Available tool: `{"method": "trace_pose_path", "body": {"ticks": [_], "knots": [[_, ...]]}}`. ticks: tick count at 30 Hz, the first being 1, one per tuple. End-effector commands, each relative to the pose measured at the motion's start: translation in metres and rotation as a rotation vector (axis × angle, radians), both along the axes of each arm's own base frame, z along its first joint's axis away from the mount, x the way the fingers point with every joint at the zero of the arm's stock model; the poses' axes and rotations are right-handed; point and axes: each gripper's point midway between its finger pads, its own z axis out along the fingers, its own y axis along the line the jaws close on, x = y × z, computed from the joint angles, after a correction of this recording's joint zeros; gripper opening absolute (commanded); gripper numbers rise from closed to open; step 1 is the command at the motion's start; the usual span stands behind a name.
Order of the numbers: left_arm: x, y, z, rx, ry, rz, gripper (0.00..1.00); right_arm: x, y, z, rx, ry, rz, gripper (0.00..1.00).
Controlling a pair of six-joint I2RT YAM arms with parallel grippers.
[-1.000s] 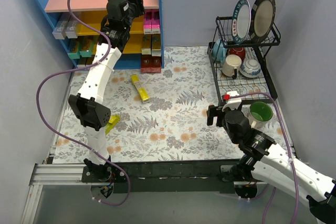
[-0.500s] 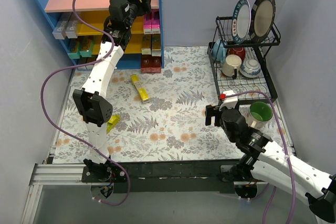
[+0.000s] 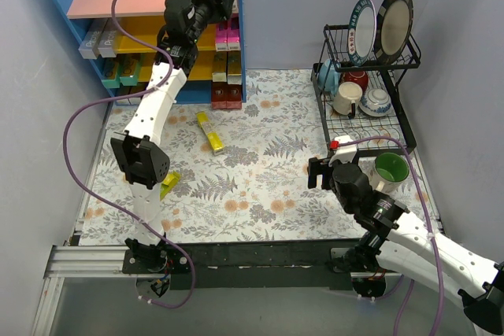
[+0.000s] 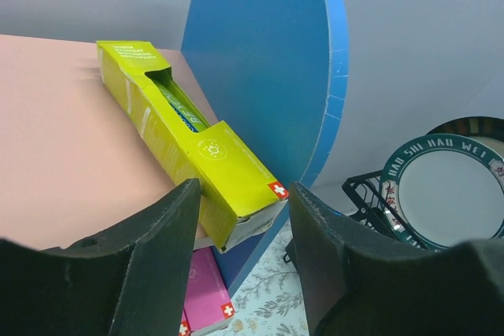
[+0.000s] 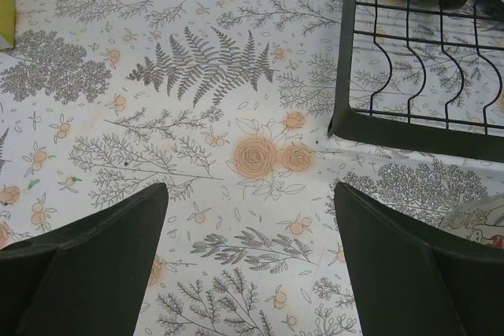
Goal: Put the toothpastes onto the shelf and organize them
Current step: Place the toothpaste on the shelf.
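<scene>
left arm (image 3: 153,108) white; joints (image 3: 142,164) black; cable (image 3: 64,138) purple; end effector (image 4: 242,198) black

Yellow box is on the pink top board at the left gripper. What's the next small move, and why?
Probably push the yellow box slightly farther onto the pink top board: its near end overhangs the board's edge, between the fingers of the left gripper, so backing off now might let it tip.

Up on the shelf (image 3: 239,37), the pink top board (image 4: 63,155) carries one yellow toothpaste box (image 4: 189,143) — its near end pokes past the edge. Down on the floral tablecloth (image 3: 268,179), a loose yellow box (image 3: 209,132) lies flat, a second yellow box (image 3: 168,185) nearer the front — black dish rack (image 3: 362,104) at right.
</scene>
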Motion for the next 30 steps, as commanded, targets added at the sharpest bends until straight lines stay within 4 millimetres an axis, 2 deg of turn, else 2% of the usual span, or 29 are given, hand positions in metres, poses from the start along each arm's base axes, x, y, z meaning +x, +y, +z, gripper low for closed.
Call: {"method": "trace_pose_path", "body": {"ticks": [1,11,12,13,15,18,20,21,22,23,25,26,27,28,29,30], "knots": [[0.003,-0.006,0.001,-0.023,-0.011,-0.062,0.47,0.006,0.005,0.026,0.063,-0.055,-0.002,0.95],[0.006,0.001,-0.002,-0.119,0.012,-0.119,0.53,0.006,0.006,0.025,0.064,-0.051,-0.001,0.95],[0.005,0.002,0.000,-0.124,0.007,-0.114,0.54,0.006,0.006,0.025,0.064,-0.051,-0.001,0.94],[-0.001,0.004,0.014,-0.135,-0.033,-0.119,0.54,0.006,0.006,0.025,0.066,-0.053,0.001,0.94],[-0.004,0.004,0.014,-0.141,-0.034,-0.133,0.56,0.006,0.007,0.025,0.067,-0.052,0.002,0.94],[-0.011,0.007,0.023,-0.147,-0.042,-0.137,0.63,0.006,0.007,0.028,0.070,-0.056,0.004,0.95],[-0.022,0.015,0.040,-0.151,-0.075,-0.119,0.69,0.006,0.008,0.029,0.074,-0.057,0.008,0.94],[-0.025,0.016,0.040,-0.149,-0.072,-0.111,0.72,0.006,0.009,0.030,0.078,-0.058,0.009,0.94],[-0.027,0.022,0.044,-0.149,-0.078,-0.087,0.78,0.005,0.010,0.031,0.081,-0.059,0.017,0.94],[-0.042,0.027,0.062,-0.143,-0.111,-0.076,0.80,0.005,0.010,0.032,0.081,-0.058,0.018,0.94],[-0.051,0.034,0.059,-0.129,-0.097,-0.048,0.84,0.005,0.011,0.035,0.089,-0.063,0.024,0.94],[-0.069,0.044,0.078,-0.128,-0.131,-0.022,0.88,0.005,0.011,0.036,0.090,-0.067,0.030,0.94],[-0.080,0.048,0.082,-0.127,-0.136,-0.010,0.90,0.004,0.013,0.037,0.089,-0.070,0.039,0.94],[-0.080,0.052,0.061,-0.108,-0.086,0.011,0.92,0.004,0.017,0.038,0.087,-0.068,0.062,0.94],[-0.087,0.059,0.058,-0.108,-0.078,0.045,0.94,0.005,0.019,0.040,0.082,-0.073,0.075,0.94],[-0.115,0.071,0.077,-0.115,-0.117,0.064,0.96,0.005,0.023,0.040,0.078,-0.070,0.092,0.94]]}}
